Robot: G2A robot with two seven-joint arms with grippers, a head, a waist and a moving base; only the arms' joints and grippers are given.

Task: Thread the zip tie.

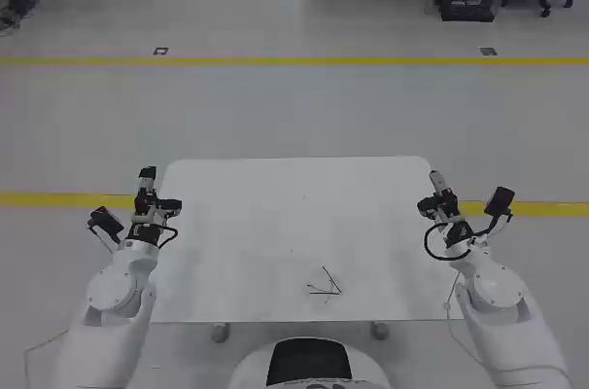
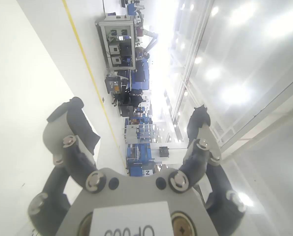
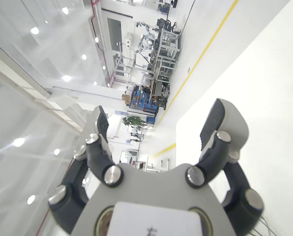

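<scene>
Several thin dark zip ties (image 1: 324, 284), crossing one another, lie on the white table (image 1: 275, 204) near its front edge, slightly right of centre. My left gripper (image 1: 147, 175) is held at the table's left edge, well away from the ties, and its own view shows it open (image 2: 139, 109) with nothing between the fingers. My right gripper (image 1: 434, 178) sits at the table's right edge, also far from the ties, and stands open and empty in its own view (image 3: 158, 114). Both point toward the far side of the room.
The table top is bare apart from the zip ties. A yellow floor line (image 1: 42, 199) runs behind the table on both sides. Workstations and racks (image 2: 119, 47) stand far off across the hall.
</scene>
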